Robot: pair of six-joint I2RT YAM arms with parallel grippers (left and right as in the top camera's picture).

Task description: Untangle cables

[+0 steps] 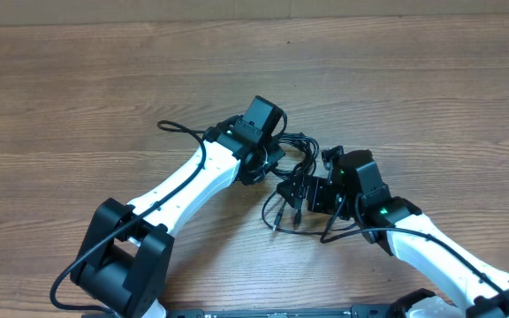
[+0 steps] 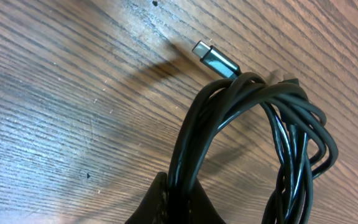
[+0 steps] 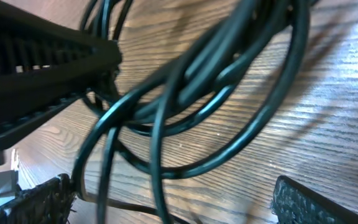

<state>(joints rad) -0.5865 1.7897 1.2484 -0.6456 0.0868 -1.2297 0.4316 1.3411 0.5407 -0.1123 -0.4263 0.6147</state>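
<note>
A tangle of thin black cables (image 1: pixel 300 148) hangs over the wooden table between my two grippers. Plug ends hang toward the front (image 1: pixel 277 219). My left gripper (image 1: pixel 270 159) is shut on several bundled strands; in the left wrist view its jaws (image 2: pixel 180 200) pinch the bundle (image 2: pixel 241 99), which loops up past a silver plug (image 2: pixel 215 60). My right gripper (image 1: pixel 305 192) is open. In the right wrist view its fingers (image 3: pixel 316 202) stand wide apart around loose strands (image 3: pixel 185 93) that cross the gap (image 3: pixel 176 199) without being clamped.
The wooden table (image 1: pixel 104 79) extends around the tangle on all sides. The left gripper's black finger (image 3: pixel 42 62) shows at the upper left of the right wrist view, close to the same cables. Both white arms reach in from the front edge.
</note>
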